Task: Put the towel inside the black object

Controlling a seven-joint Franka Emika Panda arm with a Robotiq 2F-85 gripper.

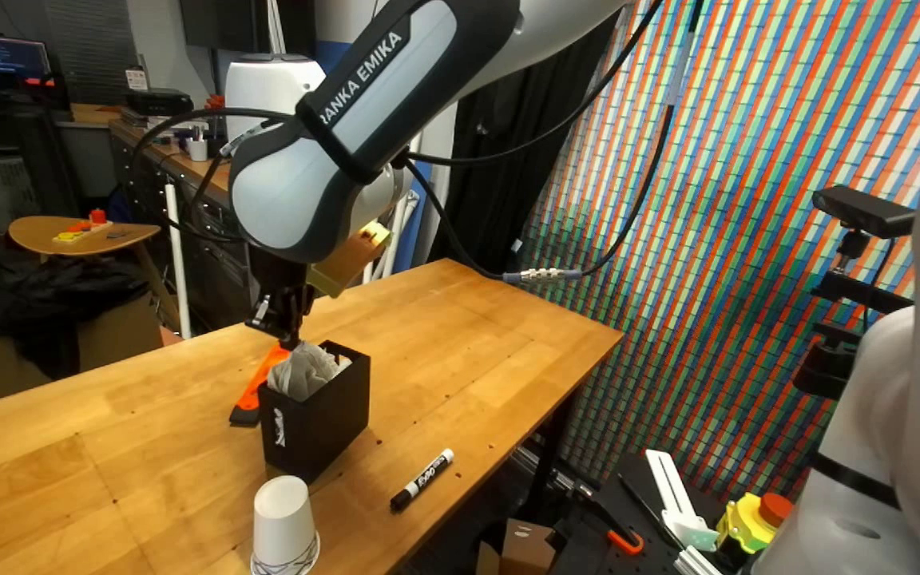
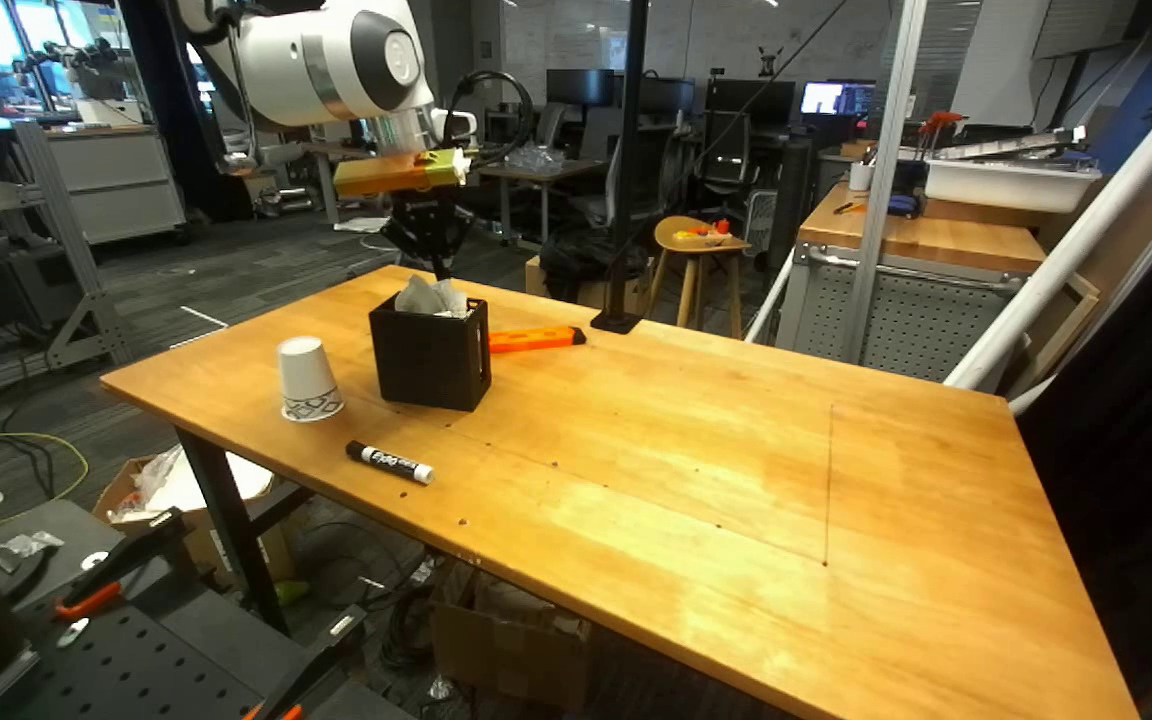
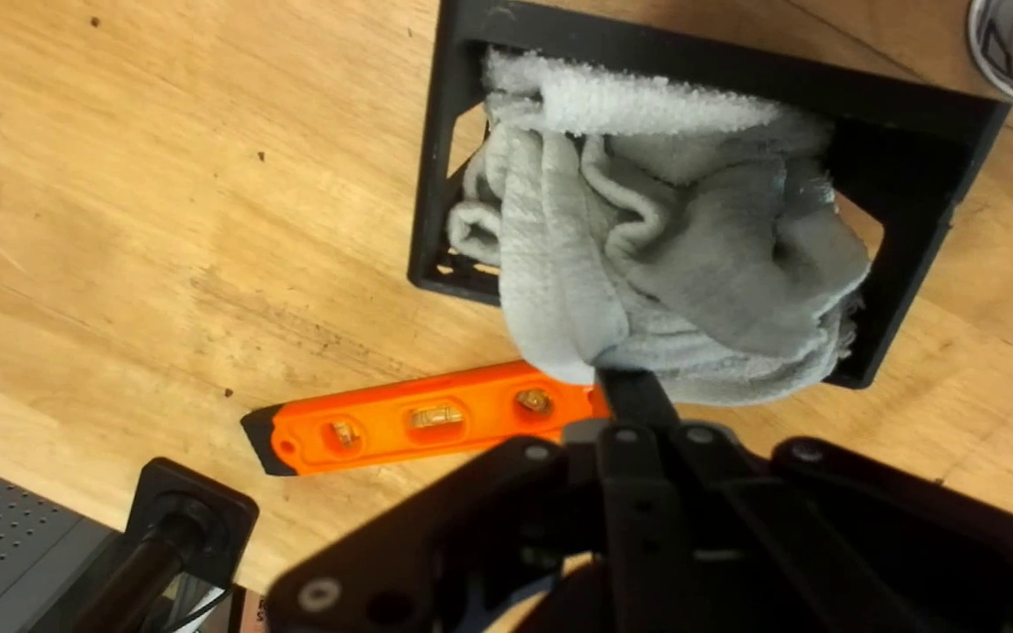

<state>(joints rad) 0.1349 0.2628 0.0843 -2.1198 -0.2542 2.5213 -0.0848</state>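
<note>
A light grey cloth towel [image 3: 726, 264] sits bunched up in a small black box with an open top and holes in its sides [image 2: 421, 355]. The towel pokes up above the box's rim in both exterior views. In the wrist view it covers part of the rim nearest the black fingers [image 3: 635, 400]. The fingers are closed together and point down, and their tips touch the towel. I cannot tell if they pinch any cloth. The box stands upright on a light brown wooden surface [image 2: 636, 420]. A long orange level with a black end [image 3: 482, 415] lies flat just beside the box. A white paper cup with a dark pattern [image 2: 304, 370] stands upside down near the box. A black and white marker pen [image 2: 389, 463] lies near the cup, apart from the box.
</note>
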